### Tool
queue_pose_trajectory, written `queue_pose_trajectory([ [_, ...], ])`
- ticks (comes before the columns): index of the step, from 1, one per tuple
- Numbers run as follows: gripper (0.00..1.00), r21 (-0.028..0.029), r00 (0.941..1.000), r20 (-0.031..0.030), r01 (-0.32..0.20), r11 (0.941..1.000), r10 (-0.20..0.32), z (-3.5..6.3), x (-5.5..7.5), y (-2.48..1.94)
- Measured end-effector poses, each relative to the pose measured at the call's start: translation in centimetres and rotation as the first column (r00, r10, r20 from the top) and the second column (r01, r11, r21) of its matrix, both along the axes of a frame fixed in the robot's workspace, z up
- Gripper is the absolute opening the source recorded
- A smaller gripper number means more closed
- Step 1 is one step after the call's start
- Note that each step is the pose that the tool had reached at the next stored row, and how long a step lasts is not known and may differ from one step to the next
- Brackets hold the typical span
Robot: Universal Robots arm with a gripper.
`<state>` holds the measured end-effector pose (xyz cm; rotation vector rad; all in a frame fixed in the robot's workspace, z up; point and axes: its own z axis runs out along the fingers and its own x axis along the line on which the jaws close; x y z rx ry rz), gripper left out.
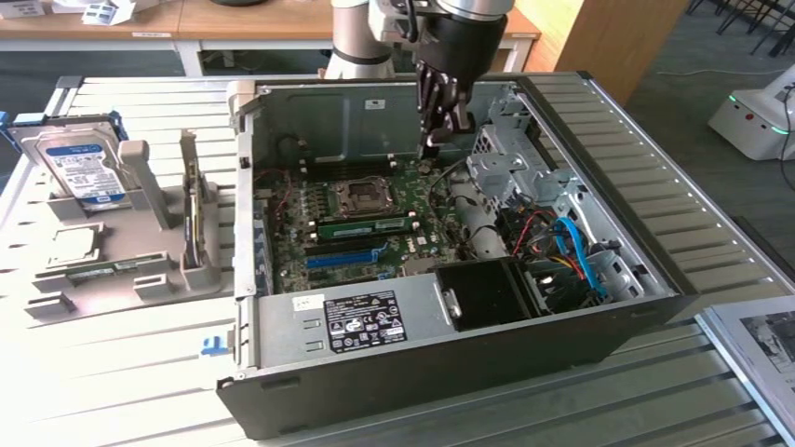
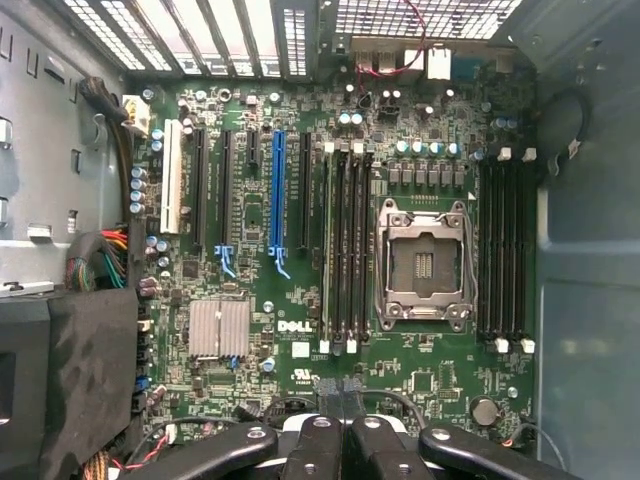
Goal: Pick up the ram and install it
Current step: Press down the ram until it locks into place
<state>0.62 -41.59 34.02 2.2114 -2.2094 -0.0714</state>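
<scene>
Long green ram (image 1: 363,226) (beside the CPU socket (image 1: 363,194)), end effector (image 1: 433,142) closed above

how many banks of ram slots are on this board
2. One bank lies between the blue slot and the cpu socket. The other bank lies past the socket, beside the case wall. None looks hidden.

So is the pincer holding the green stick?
No: the pincer is shut and empty, and the ram sits on the motherboard.

A pale grey tubular arm (image 1: 357,42) carries a glossy black end effector (image 1: 433,142) with silver pivot screws (image 2: 258,435)
</scene>
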Motion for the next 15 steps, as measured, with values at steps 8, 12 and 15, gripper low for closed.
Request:
queue_pose_trajectory([
  [8,0.1,0.0,1.0,0.0,0.0,1.0,0.0,-0.98,0.0,0.0],
  [12,0.1,0.0,1.0,0.0,0.0,1.0,0.0,-1.48,0.0,0.0],
  [15,0.1,0.0,1.0,0.0,0.0,1.0,0.0,-1.83,0.0,0.0],
])
